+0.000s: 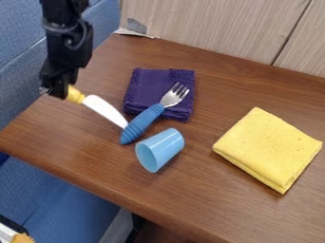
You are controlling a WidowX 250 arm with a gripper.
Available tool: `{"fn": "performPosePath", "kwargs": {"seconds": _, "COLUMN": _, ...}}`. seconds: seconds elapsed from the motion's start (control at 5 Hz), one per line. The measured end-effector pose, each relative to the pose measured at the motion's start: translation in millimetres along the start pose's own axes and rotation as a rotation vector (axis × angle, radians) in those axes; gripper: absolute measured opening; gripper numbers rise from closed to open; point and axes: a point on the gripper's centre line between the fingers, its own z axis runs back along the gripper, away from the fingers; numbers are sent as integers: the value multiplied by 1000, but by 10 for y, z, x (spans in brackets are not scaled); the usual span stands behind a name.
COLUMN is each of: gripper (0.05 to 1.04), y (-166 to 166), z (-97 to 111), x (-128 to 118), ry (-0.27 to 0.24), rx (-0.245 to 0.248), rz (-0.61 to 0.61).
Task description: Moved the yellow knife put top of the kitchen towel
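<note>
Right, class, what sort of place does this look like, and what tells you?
Possibly an office or lounge corner: a brown wood-grain table stands beside pale wood-grain panels, with blue fabric upholstery along another side.

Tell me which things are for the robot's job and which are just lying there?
For the job: black gripper, yellow-handled knife, and the purple towel or yellow towel (I can't tell which).

Just lying about: blue-handled fork, blue cup on its side.
</note>
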Motion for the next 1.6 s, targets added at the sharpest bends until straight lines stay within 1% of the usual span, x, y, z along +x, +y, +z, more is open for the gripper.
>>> {"fn": "performPosePath", "kwargs": {"seconds": 0.2, "gripper": 499, "y": 31, "z": 30, "x": 23, "ry": -9, "rx": 13, "rz": 3}}
{"fn": "performPosePath", "kwargs": {"seconds": 0.4, "gripper": 499, "y": 37, "z": 72, "x": 102, "ry": -19, "rx": 14, "rz": -17}}
{"fn": "performPosePath", "kwargs": {"seconds": 0.6, "gripper": 499, "y": 99, "z": 292, "x": 207, "ry": -57, "rx": 84, "rz": -38}}
{"fn": "performPosePath", "kwargs": {"seconds": 0.8, "gripper": 499, "y": 122, "z": 504, "x": 295, "ry": -79, "rx": 131, "rz": -61}}
{"fn": "performPosePath", "kwargs": {"seconds": 1.0, "gripper": 499, "y": 116, "z": 610, "x": 378, "ry": -106, "rx": 154, "rz": -80}}
{"fn": "performPosePath", "kwargs": {"seconds": 1.2, "gripper": 499, "y": 126, "z": 679, "x": 614, "ry": -171, "rx": 176, "rz": -141}}
{"fn": "performPosePath", "kwargs": {"seconds": 1.4, "gripper": 499, "y": 165, "z": 722, "x": 891, "ry": -247, "rx": 189, "rz": -211}}
{"fn": "performPosePath", "kwargs": {"seconds": 1.6, "gripper": 499, "y": 221, "z": 689, "x": 1165, "ry": -313, "rx": 169, "rz": -267}}
